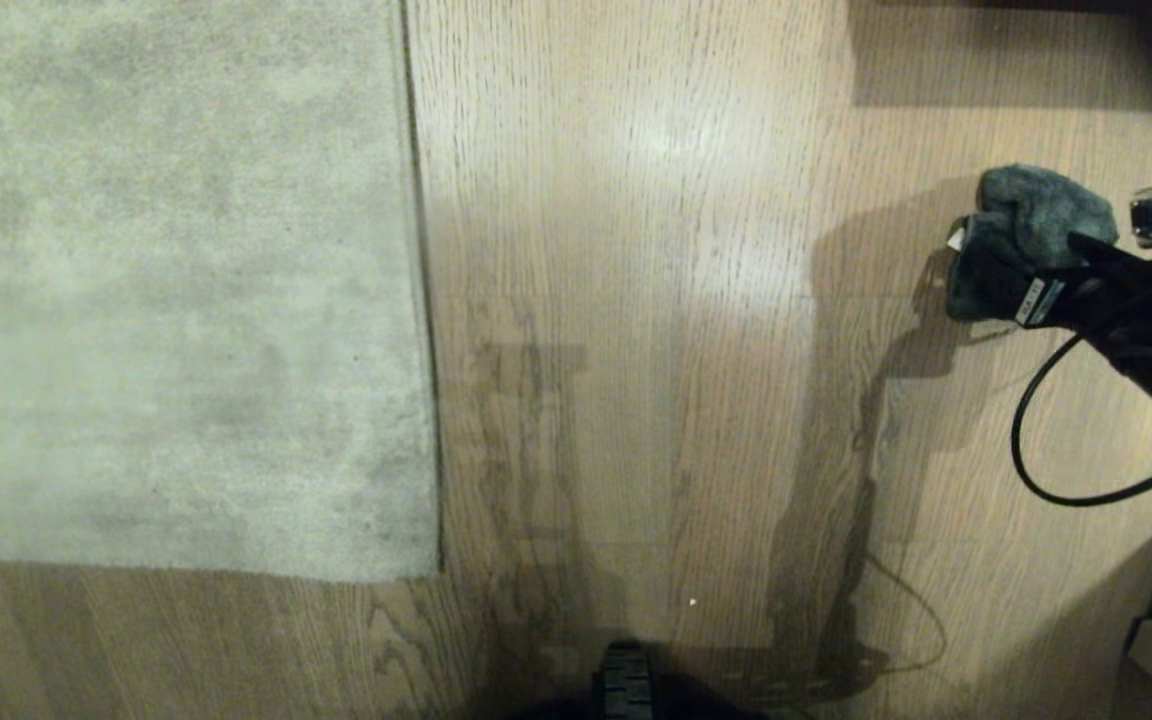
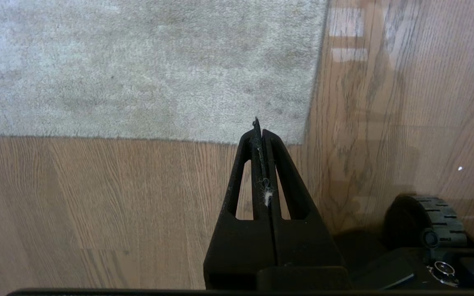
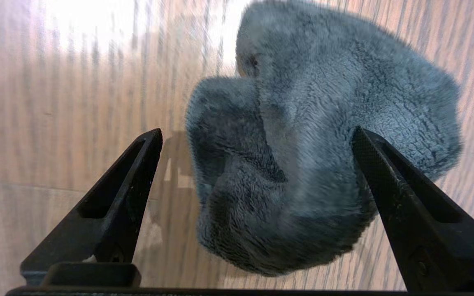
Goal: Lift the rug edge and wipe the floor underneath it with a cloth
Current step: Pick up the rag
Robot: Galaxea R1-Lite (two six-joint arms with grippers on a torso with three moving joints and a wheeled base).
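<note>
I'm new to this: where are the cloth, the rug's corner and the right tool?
cloth (image 3: 323,123), right wrist view, fuzzy middle.
rug edge (image 1: 433,570), head view, square corner.
right tool (image 3: 257,137), right wrist view, between fingertips.

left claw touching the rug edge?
Apart. The left wrist view shows the shut left claw hanging above bare floor, its tip only overlapping the rug edge in the picture.

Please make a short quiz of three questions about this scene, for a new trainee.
1. True or false: the rug edge is lifted off the floor.
2. Which gripper is at the cloth? A) left B) right
3. Fill in: the left gripper is ___.

Key:
1. False; it lies flat.
2. B; the right gripper stands open, one finger at each side of the cloth.
3. Shut, hanging near the rug's corner.
</note>
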